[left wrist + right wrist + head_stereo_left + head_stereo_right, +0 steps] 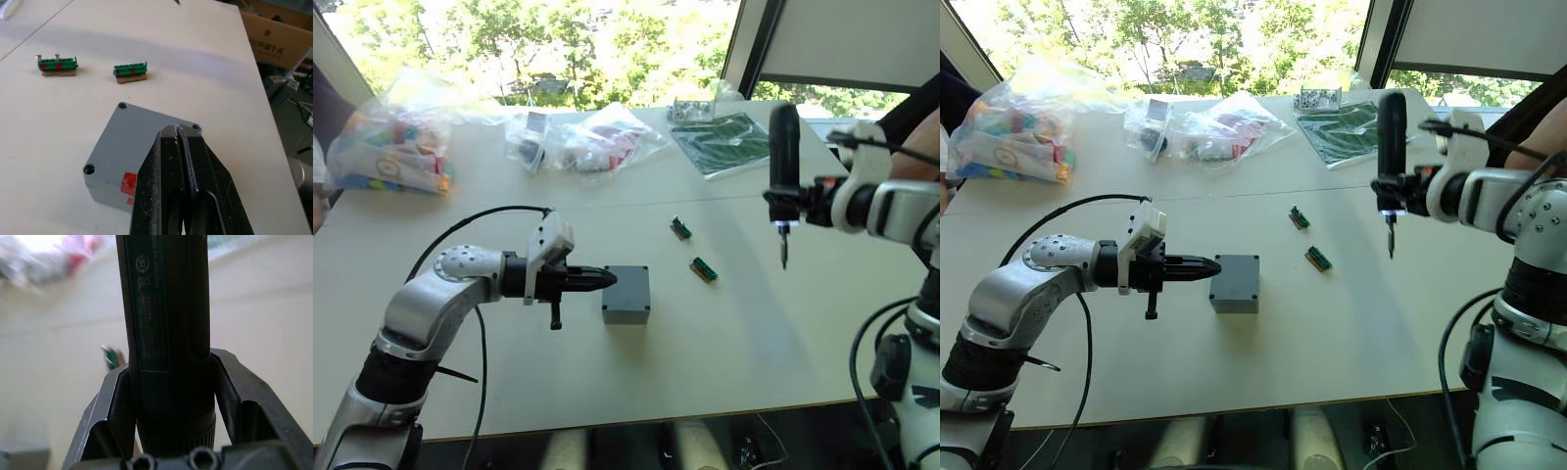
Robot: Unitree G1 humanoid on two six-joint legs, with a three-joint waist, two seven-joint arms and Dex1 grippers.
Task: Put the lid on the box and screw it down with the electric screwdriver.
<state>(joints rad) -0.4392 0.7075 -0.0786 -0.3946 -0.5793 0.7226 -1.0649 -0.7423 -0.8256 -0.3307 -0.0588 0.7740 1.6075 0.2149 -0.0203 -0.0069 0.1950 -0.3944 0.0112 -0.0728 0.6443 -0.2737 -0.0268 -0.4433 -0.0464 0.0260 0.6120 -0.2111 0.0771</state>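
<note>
Now mid-surface: box (626,294), lid (142,142) already seated on top, screw holes up | left gripper (605,279) jaws pinched together, empty, tips in the air above its left edge | right gripper (803,204) clamping electric screwdriver (784,166) upright, bit down, well apart, about to be put down.
</note>
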